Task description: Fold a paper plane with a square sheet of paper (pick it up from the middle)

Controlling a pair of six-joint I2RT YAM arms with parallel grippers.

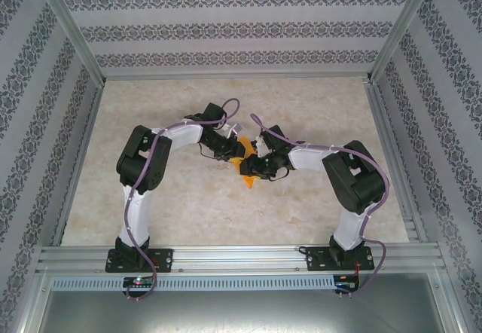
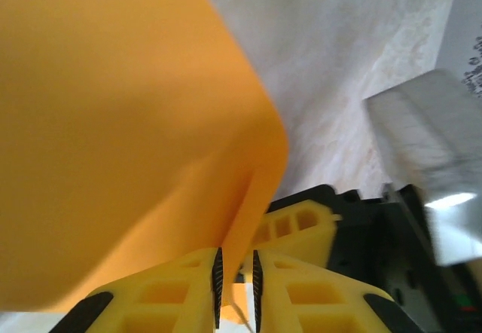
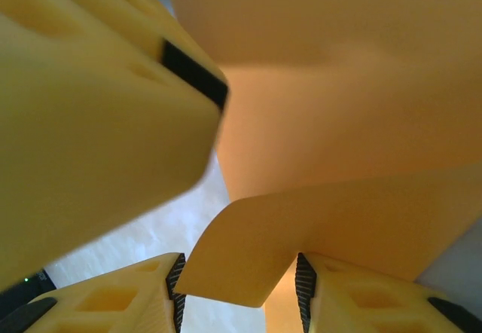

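Note:
The square sheet of paper (image 1: pixel 247 178), bright orange and partly folded, hangs above the table's middle between both arms. My left gripper (image 1: pixel 230 152) meets it from the left. In the left wrist view the paper (image 2: pixel 113 122) spreads up and left, and a folded edge runs down into the narrow slot of the left gripper (image 2: pixel 235 264), which is still slightly open around it. My right gripper (image 1: pixel 254 166) comes in from the right. In the right wrist view its jaws (image 3: pixel 239 276) stand partly open with a curled flap of the paper (image 3: pixel 248 258) lying between the pads. The left gripper's finger (image 3: pixel 90 122) looms close at upper left.
The marbled tabletop (image 1: pixel 188 212) lies below, ringed by aluminium rails (image 1: pixel 241 254) and patterned walls (image 1: pixel 226 32). One yellow finger of the right gripper (image 2: pixel 297 224) sits just behind the left jaws. A blurred grey metal part (image 2: pixel 422 137) stands at right.

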